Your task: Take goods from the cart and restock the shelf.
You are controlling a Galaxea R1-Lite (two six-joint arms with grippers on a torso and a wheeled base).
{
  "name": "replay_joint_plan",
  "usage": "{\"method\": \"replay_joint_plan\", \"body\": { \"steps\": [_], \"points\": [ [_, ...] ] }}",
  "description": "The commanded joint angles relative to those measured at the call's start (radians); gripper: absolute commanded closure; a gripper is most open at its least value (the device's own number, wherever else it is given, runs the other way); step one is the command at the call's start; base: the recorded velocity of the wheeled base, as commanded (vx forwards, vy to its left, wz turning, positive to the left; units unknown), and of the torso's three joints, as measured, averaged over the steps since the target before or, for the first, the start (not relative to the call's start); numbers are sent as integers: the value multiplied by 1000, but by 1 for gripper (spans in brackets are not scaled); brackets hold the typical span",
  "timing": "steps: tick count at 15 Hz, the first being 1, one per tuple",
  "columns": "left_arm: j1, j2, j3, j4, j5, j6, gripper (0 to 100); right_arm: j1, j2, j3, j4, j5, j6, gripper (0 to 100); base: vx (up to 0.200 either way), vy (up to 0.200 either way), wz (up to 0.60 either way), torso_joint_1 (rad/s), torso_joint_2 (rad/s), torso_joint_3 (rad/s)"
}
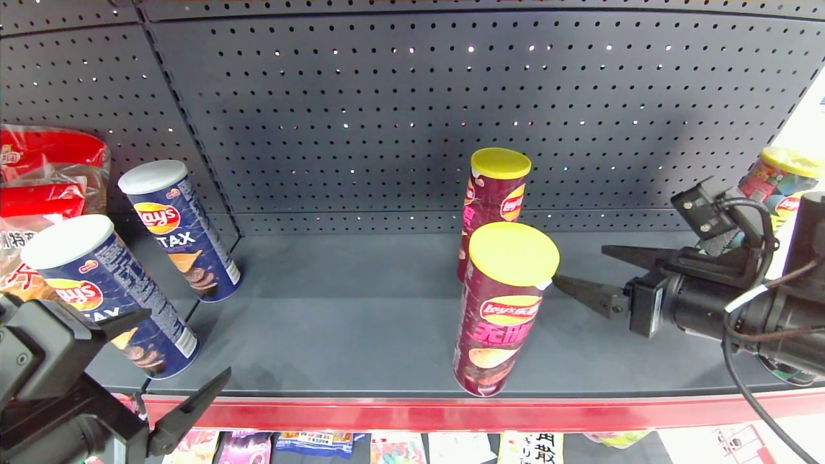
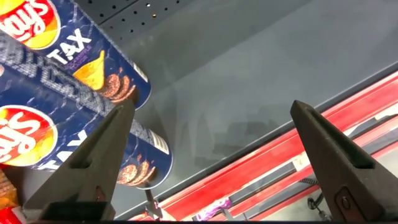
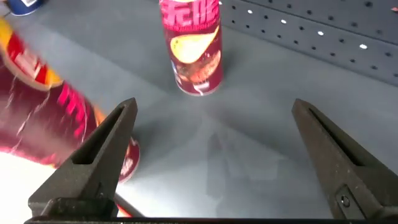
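Head view showed the shelf (image 1: pixel 361 322), grey with a red lip (image 1: pixel 451 412) and a pegboard (image 1: pixel 387 116) behind; two maroon cans with yellow lids stood upright right of its middle, the front can (image 1: pixel 499 316) near the lip and the rear can (image 1: pixel 493 200) just behind it, towards the pegboard; two blue cans (image 1: pixel 180 238) with white lids stood at the left end, with red bags (image 1: pixel 45 167) beyond them; the right gripper (image 1: pixel 581 264) hung level just right of the front can, its fingers spread wide and empty, the nearer tip close to the can's lid; the left gripper (image 1: pixel 185 345) sat low at the left, before the lip, its fingers also wide apart with nothing between them. Left wrist view had the left fingers (image 2: pixel 99 168) parted over bare shelf, the blue cans just beside one of them. Right wrist view had the right fingers (image 3: pixel 336 162) apart and empty; the front can showed blurred just beside one finger; the rear can stood farther off near the pegboard.
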Motion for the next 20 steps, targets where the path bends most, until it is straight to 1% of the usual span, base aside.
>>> {"method": "replay_joint_plan", "body": {
  "steps": [1, 4, 9, 15, 20],
  "points": [
    [0, 9, 1, 0, 0, 0, 0, 0, -61, 39, 1, -2, -1, 0, 0, 0, 0, 0, 0, 0],
    [0, 6, 17, 0, 0, 0, 0, 0, -129, 110, 1, -9, -2, 0, 0, 0, 0, 0, 0, 0],
    [0, 16, 20, 0, 0, 0, 0, 0, -241, 187, 6, -38, -7, 0, 0, 0, 0, 0, 0, 0],
    [0, 16, 18, 0, 0, 0, 0, -3, -302, 220, 8, -38, -19, 0, 0, 0, 0, 0, 0, 0],
    [0, 17, 20, 0, -1, 0, 0, 0, -403, 295, 8, -35, -44, 0, 0, 0, 0, 0, 0, 0]
  ]
}}
